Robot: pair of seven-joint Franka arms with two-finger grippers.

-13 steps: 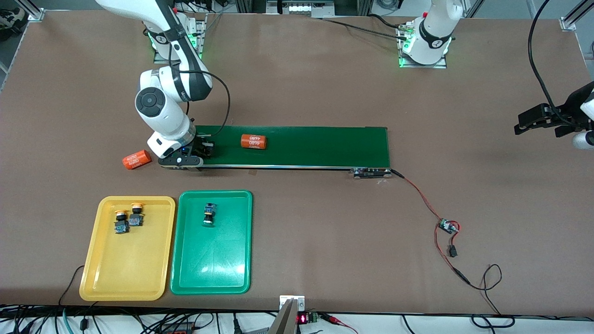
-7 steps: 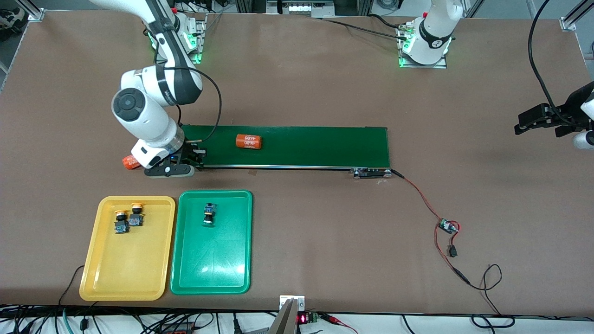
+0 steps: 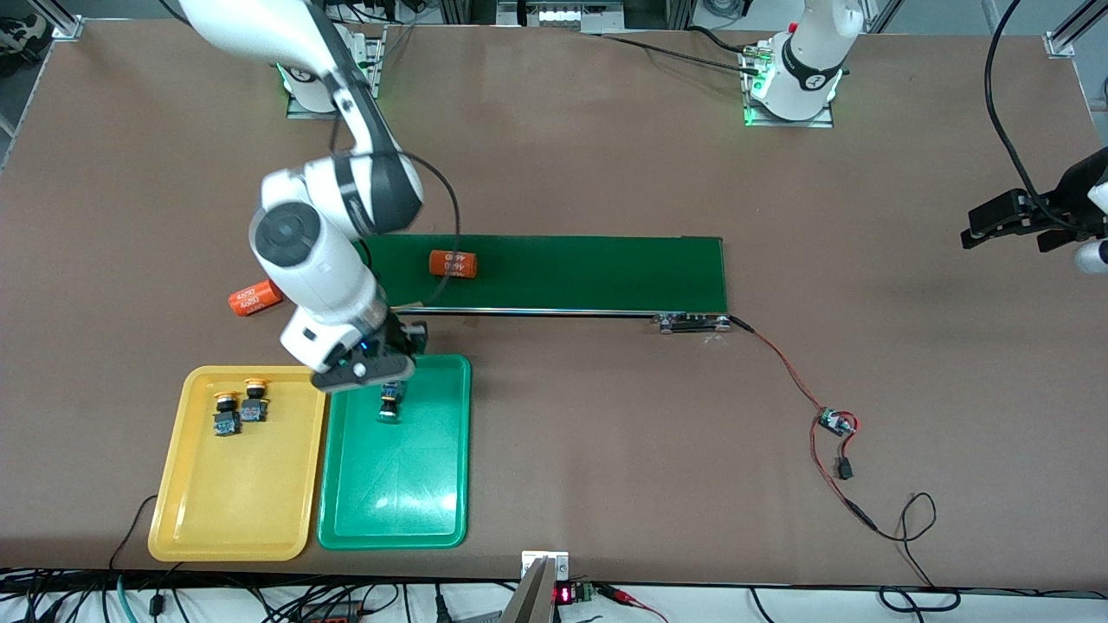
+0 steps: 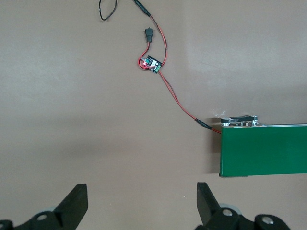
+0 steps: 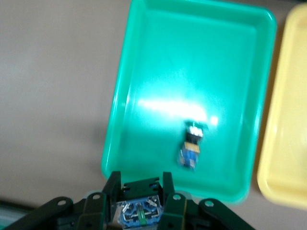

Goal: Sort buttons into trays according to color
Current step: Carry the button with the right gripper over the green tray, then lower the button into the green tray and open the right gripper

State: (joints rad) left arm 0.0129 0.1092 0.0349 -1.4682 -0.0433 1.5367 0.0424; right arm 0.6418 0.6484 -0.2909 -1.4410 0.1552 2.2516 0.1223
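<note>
Now the right gripper (image 3: pixel 381 368) hangs over the green tray (image 3: pixel 433 510), at that tray's edge nearest the conveyor belt (image 3: pixel 589 272), its fingers (image 5: pixel 112 189) clamped narrow on a button (image 5: pixel 140 212); the button's blue body with its metal terminals faces the right wrist camera, and its cap colour cannot be seen. Down in the green tray lies a second button (image 3: pixel 389 402), near the belt-side edge, long axis running from the belt toward the front camera, dark cap end nearer that camera. The yellow tray (image 3: pixel 216 510) sits just beside the green one, toward the right arm's end of the table (image 3: pixel 606 147); two yellow-capped buttons (image 3: pixel 240 405) rest side by side in it, caps pointing toward the belt. One orange cylinder (image 3: pixel 454 263) lies on the belt, another (image 3: pixel 254 298) on the brown table off the belt's end. Red-and-black wires (image 3: pixel 779 363) run from the belt to a small circuit board (image 3: pixel 836 422). The left gripper (image 4: pixel 141 203) waits, spread wide, over bare table at the left arm's end.
</note>
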